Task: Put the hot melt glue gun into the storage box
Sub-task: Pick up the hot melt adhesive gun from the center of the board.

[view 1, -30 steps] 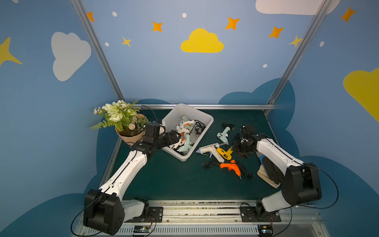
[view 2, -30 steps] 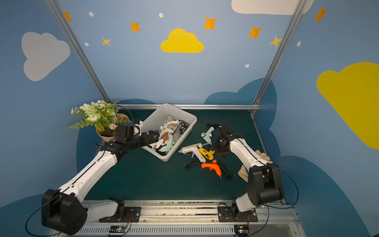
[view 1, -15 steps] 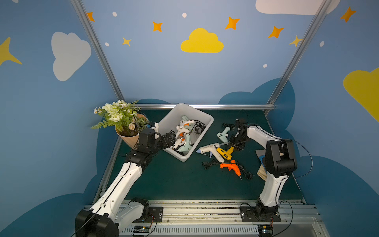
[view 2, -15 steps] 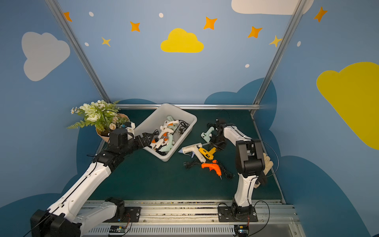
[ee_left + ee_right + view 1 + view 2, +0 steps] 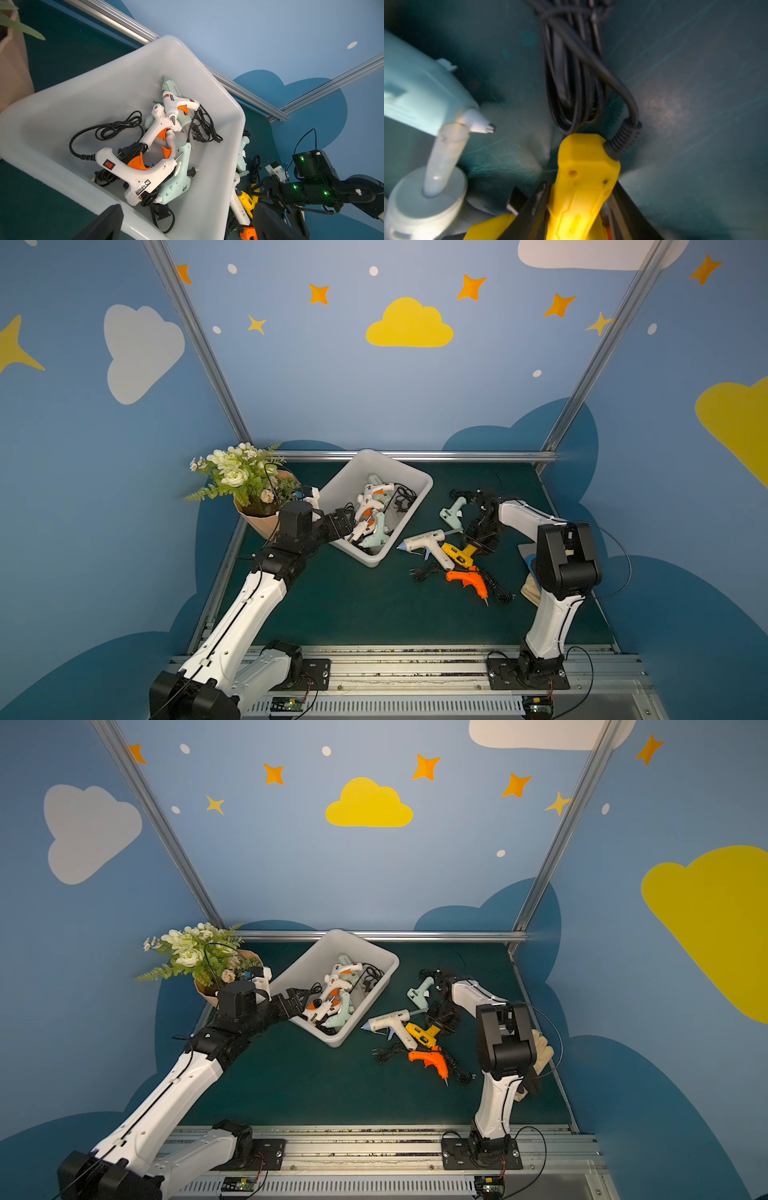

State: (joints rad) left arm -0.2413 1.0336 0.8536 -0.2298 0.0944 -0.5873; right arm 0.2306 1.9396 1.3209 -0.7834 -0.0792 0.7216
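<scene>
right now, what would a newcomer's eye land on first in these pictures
The white storage box at the back centre, heaped with corded glue guns. Then the bright loose ones on the green mat beside it, where the right gripper is closing around the yellow glue gun's handle. A flower pot stands back left.

- In both top views the light is even and soft, with faint shadows on the green table [image 5: 353,605].
- The left wrist view is bright and sharp, and the storage box [image 5: 62,93] looks evenly white.
- The right wrist view is dim and smeared. The mint glue gun [image 5: 415,93] and black cord [image 5: 571,72] blur, while the yellow glue gun [image 5: 583,166] shows clearer.
</scene>
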